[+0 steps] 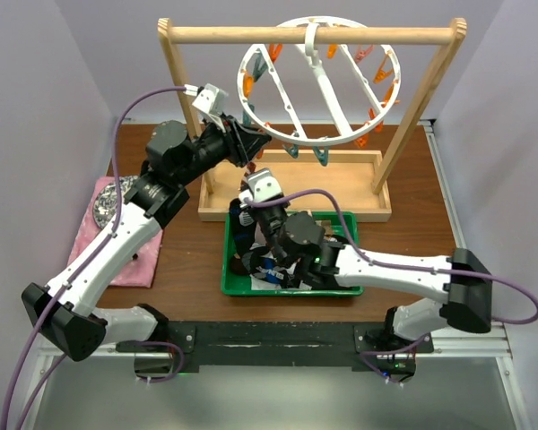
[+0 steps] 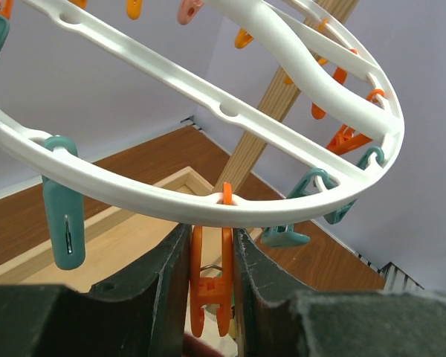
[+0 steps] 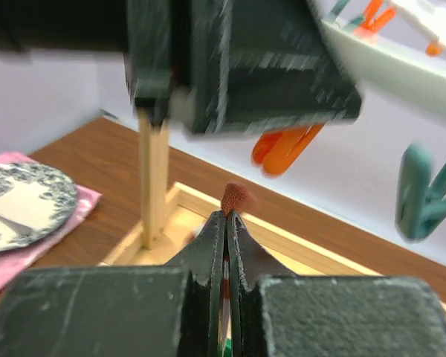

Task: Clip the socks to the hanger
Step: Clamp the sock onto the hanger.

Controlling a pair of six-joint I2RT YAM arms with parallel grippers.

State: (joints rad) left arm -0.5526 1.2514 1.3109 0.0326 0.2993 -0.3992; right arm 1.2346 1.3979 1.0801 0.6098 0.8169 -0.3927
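Jaws, left: you have them clamped on an orange peg (image 2: 212,286) at the hanger's (image 2: 119,186) near rim. Hanger: hooked over the wooden frame's (image 1: 177,81) bar, tilted. Jaws, right: you have them pinched on a brown sock tip (image 3: 234,198), raised just under the left jaws. Other socks (image 1: 267,267): heaped in the green bin (image 1: 251,289) on the surface (image 1: 188,251), below your right arm.

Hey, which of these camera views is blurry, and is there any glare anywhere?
Right wrist view: smeared, hanger and teal peg soft, the right gripper pinching a sock sharper. Left wrist view: crisp on the orange peg in the left gripper. Top view: sharp, evenly lit, no glare.
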